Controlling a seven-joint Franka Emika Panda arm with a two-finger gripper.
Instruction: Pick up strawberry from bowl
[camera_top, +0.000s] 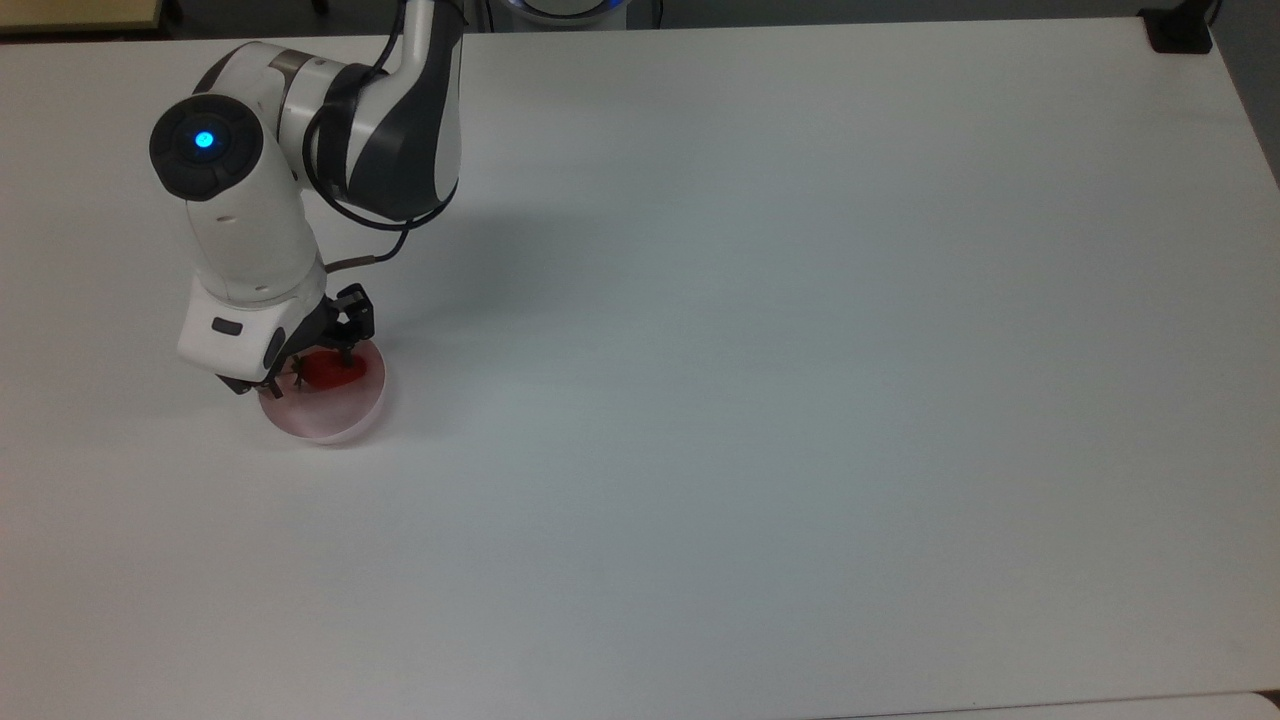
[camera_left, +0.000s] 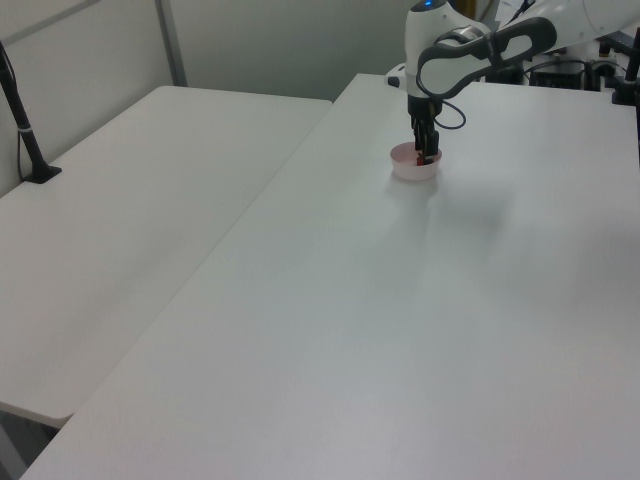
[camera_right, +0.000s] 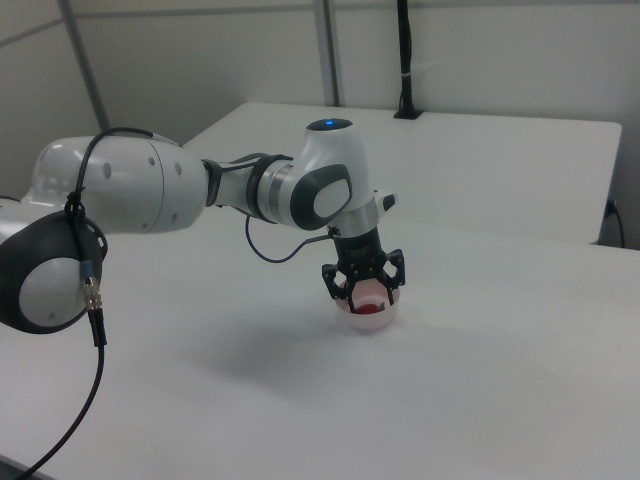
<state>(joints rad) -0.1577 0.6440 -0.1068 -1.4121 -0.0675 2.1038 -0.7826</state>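
Fingers of the gripper (camera_top: 312, 368) reach down into the bowl (camera_top: 345, 420), spread apart with one on either side of the strawberry (camera_top: 335, 373); nothing is held yet. The strawberry lies on the bowl's floor, and the bowl stands on the white worktop (camera_top: 760, 380) near the top view's left edge. In the right view the gripper (camera_right: 366, 296) hangs straight down over the bowl (camera_right: 370, 318), with red showing between its fingers.

To do this step well, I judge the fingers should close slowly across the narrow width of the fruit, low enough to catch its thick middle but not scraping the bowl's floor. A light squeeze should do, since the fruit looks smooth and may slip or bruise. The lift should go straight up, so the light bowl is not dragged or tipped.

Count: one strawberry, one bowl, one gripper.
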